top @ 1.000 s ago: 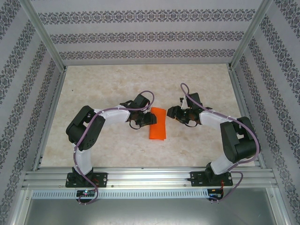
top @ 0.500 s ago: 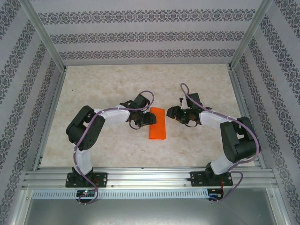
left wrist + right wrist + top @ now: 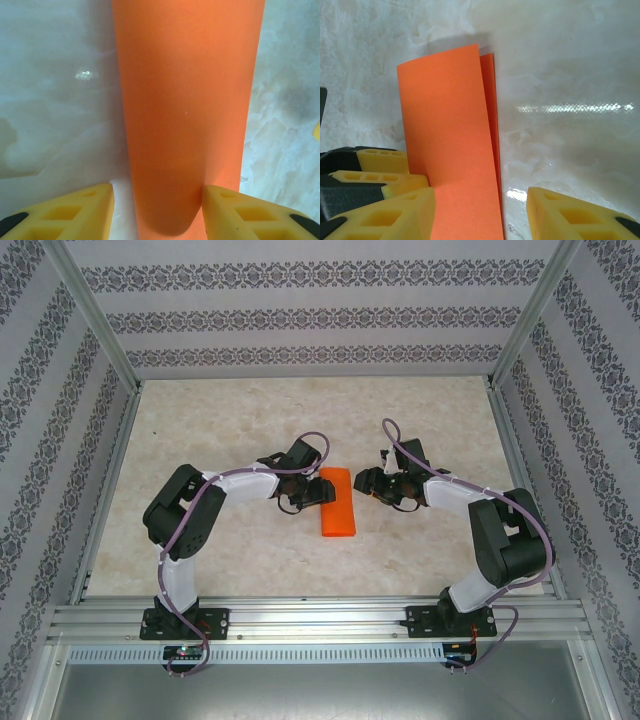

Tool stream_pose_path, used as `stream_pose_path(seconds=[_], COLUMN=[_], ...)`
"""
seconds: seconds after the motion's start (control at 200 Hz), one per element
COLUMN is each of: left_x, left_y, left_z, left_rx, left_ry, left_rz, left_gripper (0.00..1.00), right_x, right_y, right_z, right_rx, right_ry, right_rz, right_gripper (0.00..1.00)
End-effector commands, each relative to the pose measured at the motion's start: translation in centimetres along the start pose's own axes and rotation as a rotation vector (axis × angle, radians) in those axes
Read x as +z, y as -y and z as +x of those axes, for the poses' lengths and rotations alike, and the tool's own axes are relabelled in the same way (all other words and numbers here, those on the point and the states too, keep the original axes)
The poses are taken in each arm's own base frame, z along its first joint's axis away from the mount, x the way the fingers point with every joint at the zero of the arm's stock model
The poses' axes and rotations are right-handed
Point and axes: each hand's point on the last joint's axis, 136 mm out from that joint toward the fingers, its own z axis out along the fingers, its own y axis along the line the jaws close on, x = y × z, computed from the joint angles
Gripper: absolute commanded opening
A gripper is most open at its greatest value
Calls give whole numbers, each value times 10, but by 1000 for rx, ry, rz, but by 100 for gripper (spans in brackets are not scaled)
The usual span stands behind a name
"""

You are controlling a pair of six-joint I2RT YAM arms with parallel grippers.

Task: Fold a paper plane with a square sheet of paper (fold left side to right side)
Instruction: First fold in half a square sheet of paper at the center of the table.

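The bright orange square sheet of paper [image 3: 337,502], folded over into a narrow strip, lies on the pale marbled table [image 3: 220,420] between both grippers. The left gripper [image 3: 316,495] is open, its yellow pads [image 3: 85,205] on either side of the strip's rounded end. The right gripper [image 3: 366,483] is open at the opposite long edge. The right wrist view shows the upper layer offset, exposing a sliver of the lower layer. The top view shows patterned walls [image 3: 300,320] and an aluminium frame [image 3: 320,615]

left arm [image 3: 235,483]: elbow bent, reaching in toward the middle
left gripper [image 3: 318,494]: yellow fingers [image 3: 75,212] apart, not clamped
right arm [image 3: 455,492]: mirrors it
right gripper [image 3: 366,483]: also spread
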Motion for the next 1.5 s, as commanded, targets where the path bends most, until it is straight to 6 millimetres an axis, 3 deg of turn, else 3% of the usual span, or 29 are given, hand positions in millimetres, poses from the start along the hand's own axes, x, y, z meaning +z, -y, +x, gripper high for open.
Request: stream_pose_path(seconds=[0.0, 1.494], left_x=[4, 14], left_y=[3, -2], left_z=[2, 13], left_rx=[-6, 39], left_ry=[-14, -73], left_rz=[-9, -29], left_gripper=[50, 49], right_x=[5, 3], right_y=[-2, -6], right_z=[5, 5], right_rx=[-19, -24], right_ry=[-21, -26], right_rz=[-9, -8], right_gripper=[51, 51])
